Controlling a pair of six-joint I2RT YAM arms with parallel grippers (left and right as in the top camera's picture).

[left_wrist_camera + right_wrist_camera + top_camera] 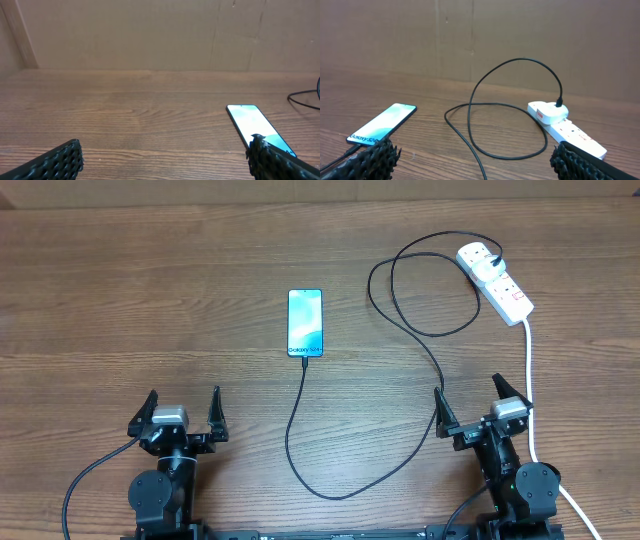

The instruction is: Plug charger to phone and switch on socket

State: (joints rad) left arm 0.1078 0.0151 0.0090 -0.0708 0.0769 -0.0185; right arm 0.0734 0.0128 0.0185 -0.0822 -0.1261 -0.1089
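The phone (pixel 306 322) lies flat mid-table, turquoise screen up, "Galaxy S24" text at its near end; it also shows in the left wrist view (pixel 255 125) and the right wrist view (pixel 382 123). The charger's black cable (pixel 300 420) meets the phone's near end, loops along the table and runs to the white plug in the socket (pixel 497 280) at the far right, also in the right wrist view (pixel 565 129). My left gripper (pixel 180 415) is open and empty, near-left of the phone. My right gripper (pixel 482 407) is open and empty, near the socket's cord.
The socket's thick white cord (pixel 530 395) runs down the right side past my right arm. A brown cardboard wall (pixel 150 35) stands behind the wooden table (pixel 120 300).
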